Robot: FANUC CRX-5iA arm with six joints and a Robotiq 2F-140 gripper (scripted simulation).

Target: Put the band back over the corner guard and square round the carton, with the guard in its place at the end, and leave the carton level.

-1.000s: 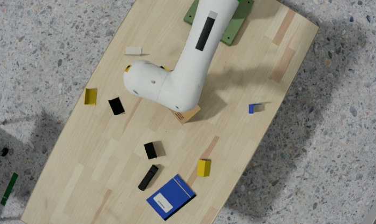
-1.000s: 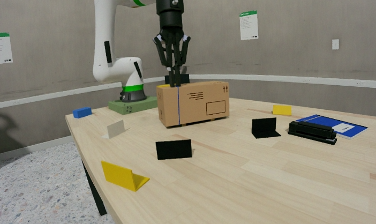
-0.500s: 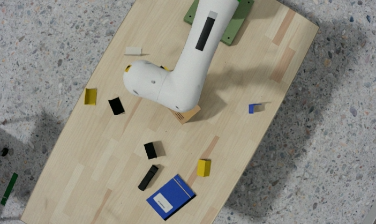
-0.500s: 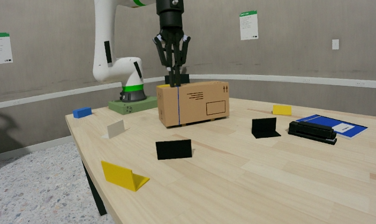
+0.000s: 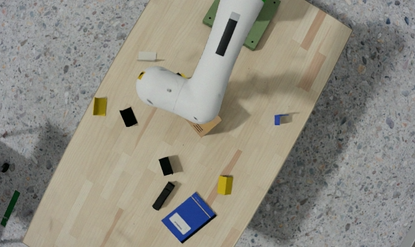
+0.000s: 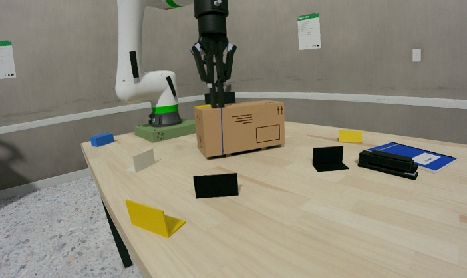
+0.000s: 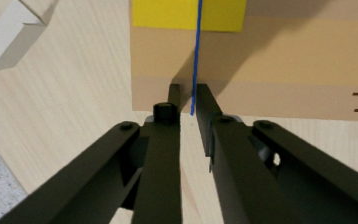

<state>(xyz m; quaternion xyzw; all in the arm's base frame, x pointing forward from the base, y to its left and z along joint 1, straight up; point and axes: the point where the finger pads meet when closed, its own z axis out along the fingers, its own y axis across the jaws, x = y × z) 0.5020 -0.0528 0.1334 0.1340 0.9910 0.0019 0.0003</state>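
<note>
The brown carton (image 6: 249, 128) (image 5: 207, 125) (image 7: 280, 60) stands level on the table, mostly hidden under the arm in the overhead view. A yellow corner guard (image 7: 165, 15) (image 6: 202, 106) sits on its top left edge. A thin blue band (image 6: 221, 131) (image 7: 196, 50) runs over the guard and straight down the carton's side. My gripper (image 6: 216, 100) (image 7: 187, 99) points down at the carton's top edge, fingers a little apart. The band passes through the gap between the fingertips, close to the right one, without being pinched.
Loose guards lie around: yellow (image 6: 152, 219) (image 5: 100, 106), black (image 6: 216, 185) (image 5: 128, 116), black (image 6: 328, 157) (image 5: 165, 165), white (image 6: 144, 159) (image 5: 146, 55), yellow (image 6: 350, 136) (image 5: 224, 185), blue (image 6: 102, 139) (image 5: 279, 119). A black stapler (image 6: 387, 163) (image 5: 163, 195) and blue notebook (image 6: 432, 158) (image 5: 187, 217) lie right.
</note>
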